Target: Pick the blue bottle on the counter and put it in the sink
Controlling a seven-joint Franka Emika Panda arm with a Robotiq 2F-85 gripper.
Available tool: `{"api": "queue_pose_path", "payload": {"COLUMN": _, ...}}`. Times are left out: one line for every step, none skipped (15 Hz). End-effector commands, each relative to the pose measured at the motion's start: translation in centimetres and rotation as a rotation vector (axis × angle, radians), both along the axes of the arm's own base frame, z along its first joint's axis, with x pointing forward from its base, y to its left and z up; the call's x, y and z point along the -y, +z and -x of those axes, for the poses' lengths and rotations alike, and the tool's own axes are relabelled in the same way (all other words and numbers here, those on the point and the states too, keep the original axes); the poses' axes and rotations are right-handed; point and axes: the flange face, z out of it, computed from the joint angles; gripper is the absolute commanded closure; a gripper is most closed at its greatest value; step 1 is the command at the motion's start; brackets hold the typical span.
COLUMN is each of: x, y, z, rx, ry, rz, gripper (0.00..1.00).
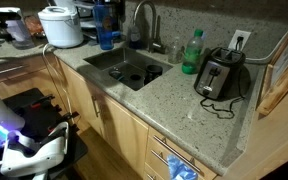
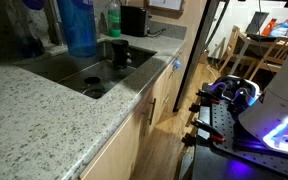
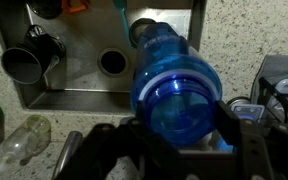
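Observation:
In the wrist view my gripper (image 3: 181, 135) is shut on the blue bottle (image 3: 174, 85). A dark finger sits on each side of its wide end, and its narrow end points away toward the rim of the dark sink (image 3: 84, 85). In both exterior views the blue bottle (image 1: 106, 28) (image 2: 79, 25) is upright by the sink (image 1: 134, 60) (image 2: 59, 68), near the steel faucet (image 1: 144, 20). The gripper itself is cut off by the top edge there. The speckled granite counter (image 1: 179, 100) (image 2: 44, 120) surrounds the basin.
Dark cups (image 3: 29, 62) (image 2: 117, 52) and a drain (image 3: 112, 62) lie in the basin. A green bottle (image 1: 192, 50) and a black toaster (image 1: 221, 72) stand on one side of the sink, a white cooker (image 1: 61, 25) on the other. A clear bottle (image 3: 24, 138) stands on the counter.

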Motion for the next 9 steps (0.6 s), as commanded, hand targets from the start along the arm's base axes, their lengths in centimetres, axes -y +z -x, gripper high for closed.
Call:
{"api": "queue_pose_path", "payload": {"x": 1.4, "y": -0.6, "z": -0.4, "rx": 0.034, "ry": -0.039, "rz": -0.035, "gripper": 0.57}}
{"api": "queue_pose_path", "payload": {"x": 1.6, "y": -1.1, "z": -0.7, "rx": 0.039, "ry": -0.043, "rz": -0.038, "gripper": 0.57}}
{"api": "queue_pose_path", "payload": {"x": 1.8, "y": -1.5, "z": -0.9, "rx": 0.042, "ry": -0.047, "rz": -0.04, "gripper": 0.57}}
{"api": "queue_pose_path", "payload": {"x": 2.0, "y": -2.1, "z": -1.1, "rx": 0.046, "ry": -0.049, "rz": -0.044, "gripper": 0.57}}
{"api": "queue_pose_path", "payload": {"x": 2.2, "y": -2.7, "z": -1.4, "rx": 0.05, "ry": -0.051, "rz": -0.046, "gripper": 0.57}}
{"api": "queue_pose_path", "payload": {"x": 2.3, "y": -3.3, "z": -1.6, "rx": 0.051, "ry": -0.053, "rz": -0.049, "gripper": 0.57}}
{"api": "queue_pose_path", "payload": {"x": 2.4, "y": -3.9, "z": -1.8, "rx": 0.05, "ry": -0.054, "rz": -0.05, "gripper": 0.57}}
{"api": "queue_pose_path", "payload": {"x": 2.5, "y": -4.5, "z": -1.9, "rx": 0.047, "ry": -0.057, "rz": -0.052, "gripper": 0.57}}
{"api": "queue_pose_path", "payload": {"x": 2.6, "y": -5.2, "z": -2.1, "rx": 0.042, "ry": -0.06, "rz": -0.051, "gripper": 0.57}}
